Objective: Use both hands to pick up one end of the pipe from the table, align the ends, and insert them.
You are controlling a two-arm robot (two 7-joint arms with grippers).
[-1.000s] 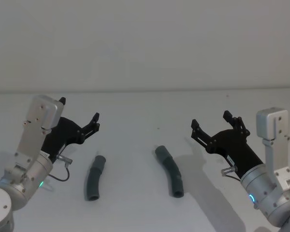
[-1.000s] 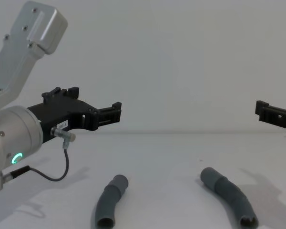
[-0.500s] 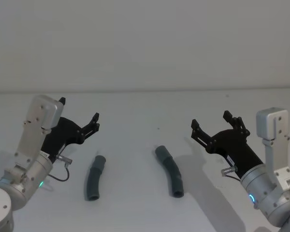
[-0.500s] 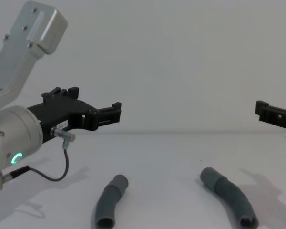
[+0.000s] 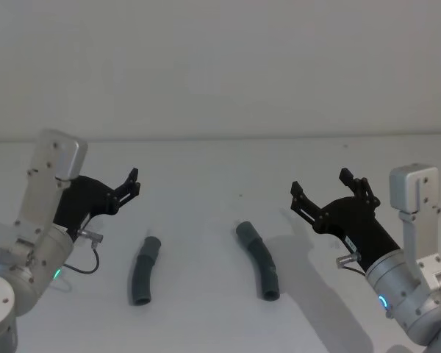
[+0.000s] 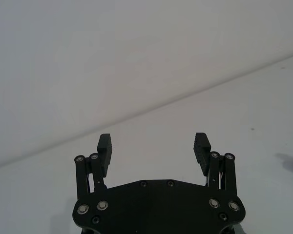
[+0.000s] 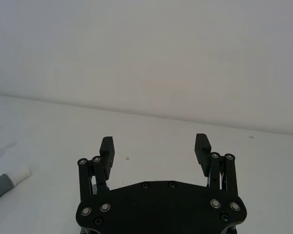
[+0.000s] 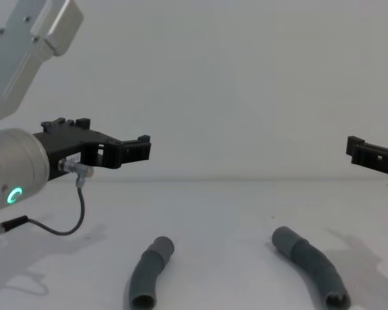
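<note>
Two dark-grey pipe pieces lie flat on the white worktop (image 5: 206, 169), well apart from each other and between the two arms.

- Shorter piece (image 5: 142, 271): on the left side, slightly bent. It is below the left end effector (image 6: 153, 146) and nearer the robot than its fingertips, with no contact.
- Longer piece (image 5: 259, 259): right of centre, bent, with an open mouth (image 8: 336, 298) at its near end. It is left of the right end effector (image 5: 320, 184) and lower, with no contact.
- Left end effector: held above the worktop and pointed forward and inward. The jaws are spread wide, with nothing between them. A green ring light (image 8: 14, 195) is lit on its arm.
- Right end effector: raised over the right side of the worktop. The jaws are spread wide and hold nothing.
- Right wrist view: a grey pipe end with a whitish tip (image 7: 20, 174) is seen on the worktop, off to one side of the fingers. Which piece it belongs to cannot be told.
</note>
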